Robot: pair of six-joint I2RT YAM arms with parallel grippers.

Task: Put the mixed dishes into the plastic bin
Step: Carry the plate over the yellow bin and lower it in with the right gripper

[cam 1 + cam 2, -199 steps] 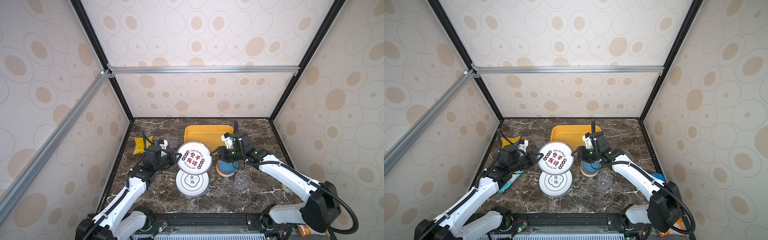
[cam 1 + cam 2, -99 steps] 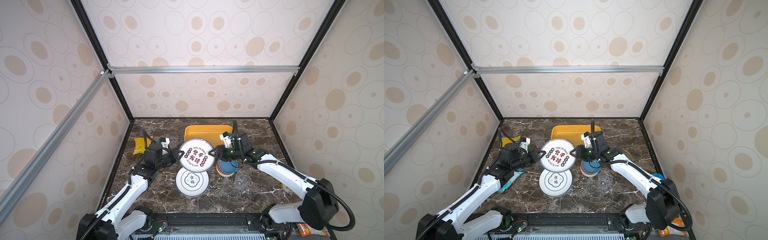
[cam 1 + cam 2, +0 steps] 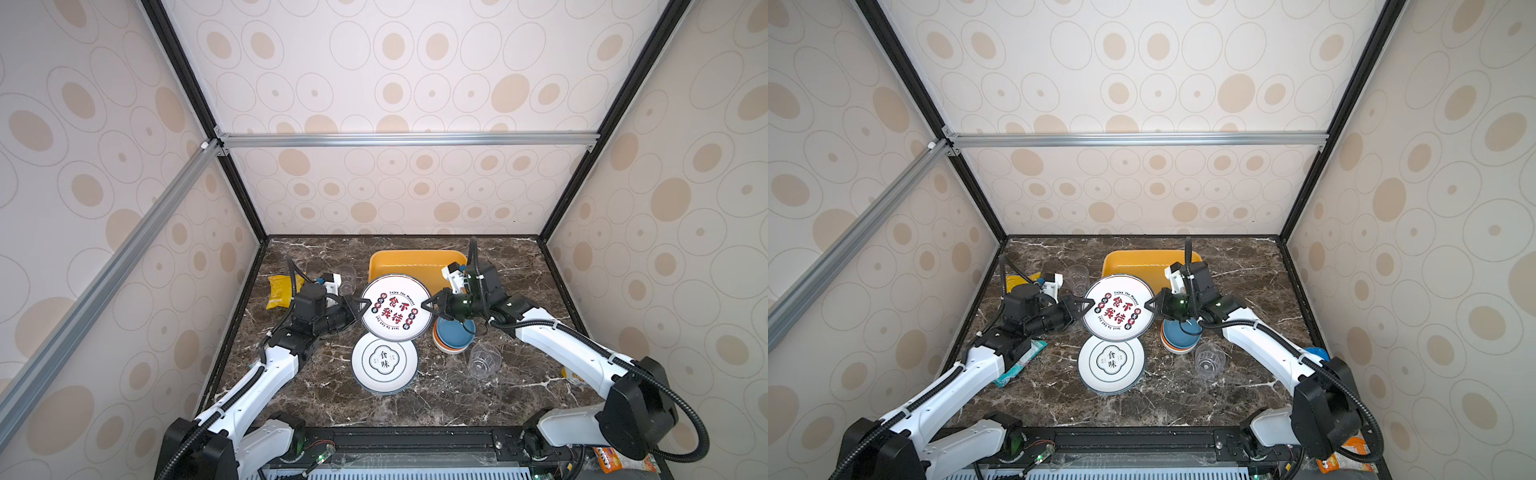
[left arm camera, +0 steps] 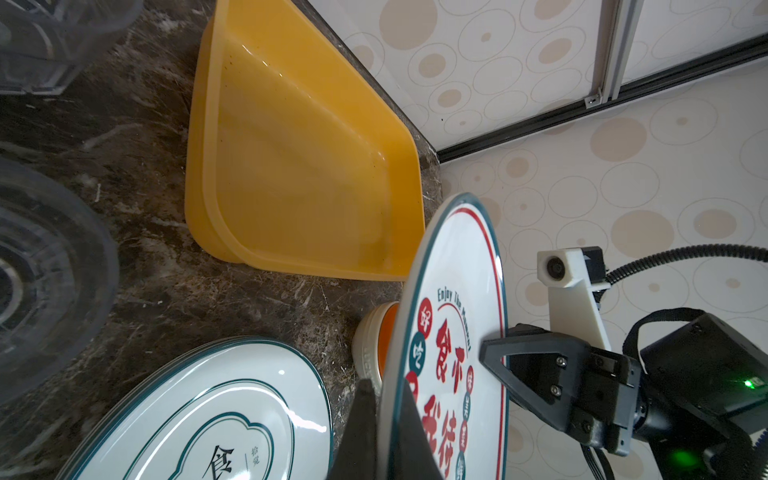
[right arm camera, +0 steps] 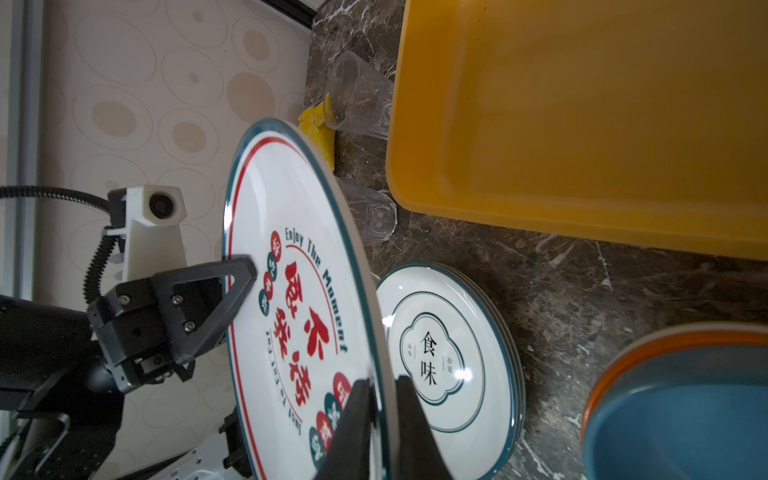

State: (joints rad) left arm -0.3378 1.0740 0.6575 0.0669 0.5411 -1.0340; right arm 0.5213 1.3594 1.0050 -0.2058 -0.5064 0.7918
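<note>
**Left gripper (image 3: 362, 306) and right gripper (image 3: 426, 305) are both clamping the round white printed plate (image 3: 395, 307)**

I am watching both claws sharing one dish. The plate, white with red and black characters and a green rim, is hanging clear of the dark marbled tabletop (image 3: 457, 399), with its printed face turned up in both top views. The left gripper is pinching its rim at 9 o'clock and the right gripper is pinching it at 3 o'clock. Each wrist view is showing two black fingers closed onto the rim, one on the printed face and one on the back, with only the plate's thickness between them.

The shallow rectangular yellow-orange plastic bin (image 3: 399, 262) is sitting at the plate's 12 o'clock, close to the back wall. In both top views the plate's far edge is overlapping the bin's near rim.

At the plate's 6 o'clock a stack of white green-rimmed plates (image 3: 384, 360) is lying on the table. At 4 o'clock a nest of small bowls (image 3: 451, 338), blue inside orange inside white, is sitting beneath the right arm. A clear ribbed plastic cup (image 3: 484, 360) is sitting just beside the bowls, nearer me. More clear cups (image 3: 346, 276) are standing around 10 o'clock, and a yellow snack bag (image 3: 279, 289) is lying past the left arm at 9 o'clock.
</note>
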